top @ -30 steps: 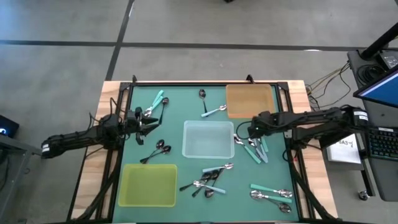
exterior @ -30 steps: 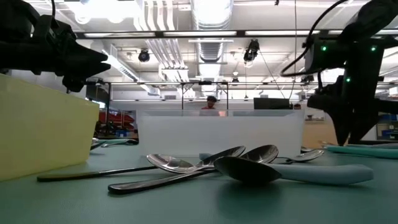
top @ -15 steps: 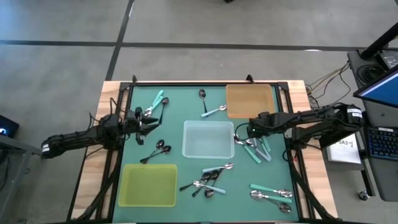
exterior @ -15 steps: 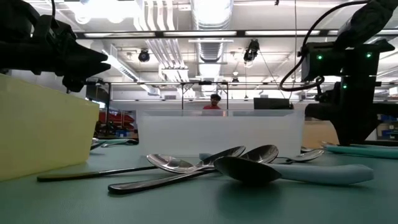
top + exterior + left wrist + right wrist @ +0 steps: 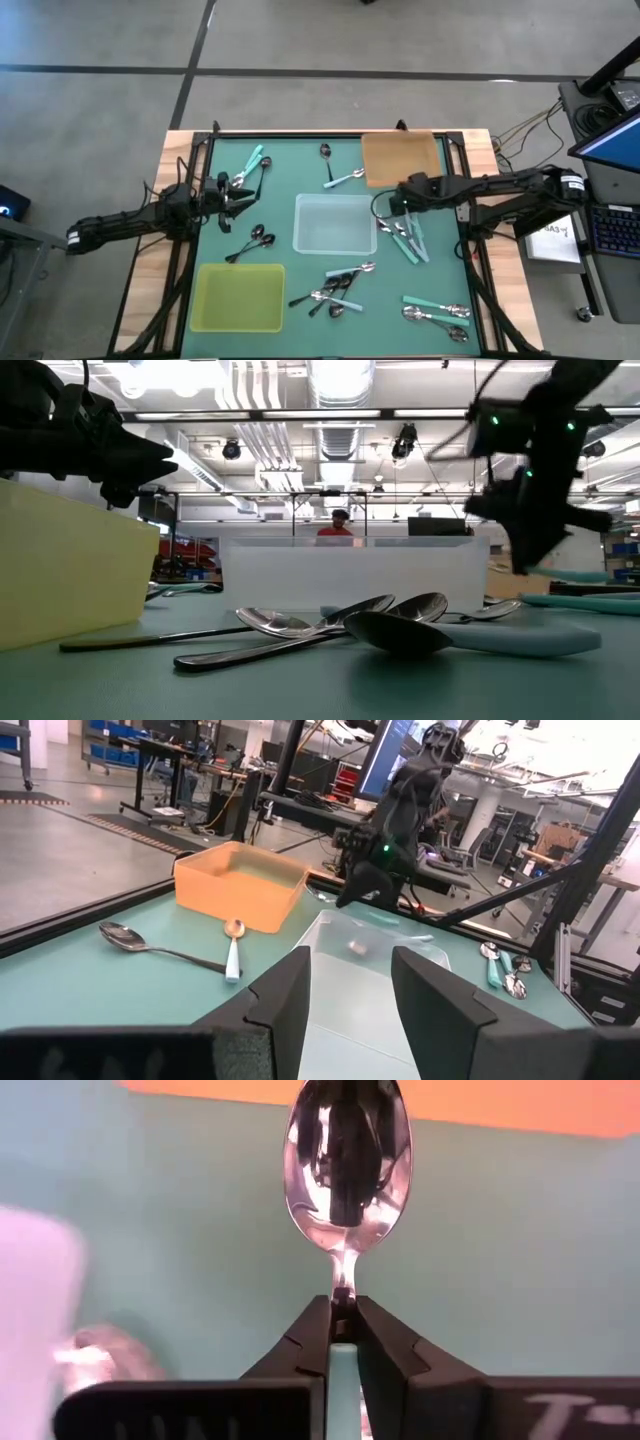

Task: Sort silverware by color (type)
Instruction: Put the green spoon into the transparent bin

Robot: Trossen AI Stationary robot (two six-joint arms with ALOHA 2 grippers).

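Since the earlier pictures the right gripper (image 5: 393, 206) has been carried a little toward the orange-brown tray (image 5: 402, 160), and in the low view it is now seen raised higher above the table (image 5: 290, 175); the left arm has not moved. On the green table three square trays are placed: the orange-brown one at the far right, the clear tray (image 5: 335, 224) in the middle and the yellow-green tray (image 5: 239, 297) at the near left. The left gripper (image 5: 243, 194) is held over the left part of the table, near some spoons, and its fingers (image 5: 283, 1012) are seen parted in the left wrist view. The right gripper is found between the clear tray and the orange-brown tray, and its fingers (image 5: 310, 1342) are closed on the neck of a teal-handled spoon (image 5: 346, 1165). The long axis of this spoon is in line with the gripper, and its shiny bowl is pointed forward, toward the edge of the orange-brown tray. More silverware is scattered on the table: a group of teal-handled pieces (image 5: 412, 240) just beside the right gripper, a pile of spoons (image 5: 337, 288) in front of the clear tray, and another group (image 5: 437, 312) at the near right corner.
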